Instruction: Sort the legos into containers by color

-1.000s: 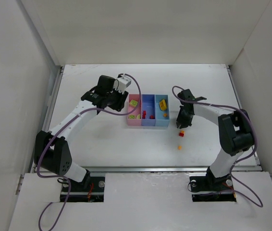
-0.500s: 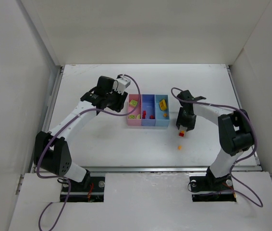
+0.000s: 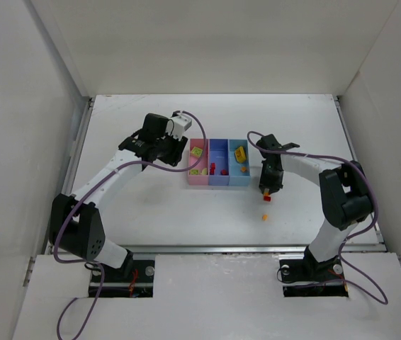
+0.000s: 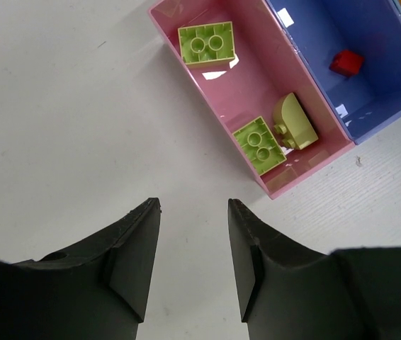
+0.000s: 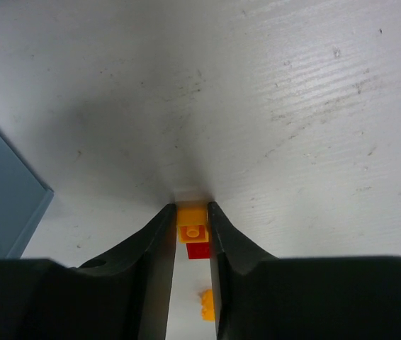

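Note:
My right gripper is shut on a small orange lego, just right of the light blue bin. A red lego sits right in front of the orange one; whether the two are joined I cannot tell. Another orange lego lies nearer the front. My left gripper is open and empty over the table, left of the pink bin. That bin holds three yellow-green legos. The blue-violet bin holds a few red legos.
The three joined bins stand mid-table between the arms. The light blue bin holds a yellow piece and a small orange one. White walls close in the table on the left, right and back.
My right gripper has shifted slightly left and toward the near edge, and now has the orange lego between its fingers. The left arm has barely moved.

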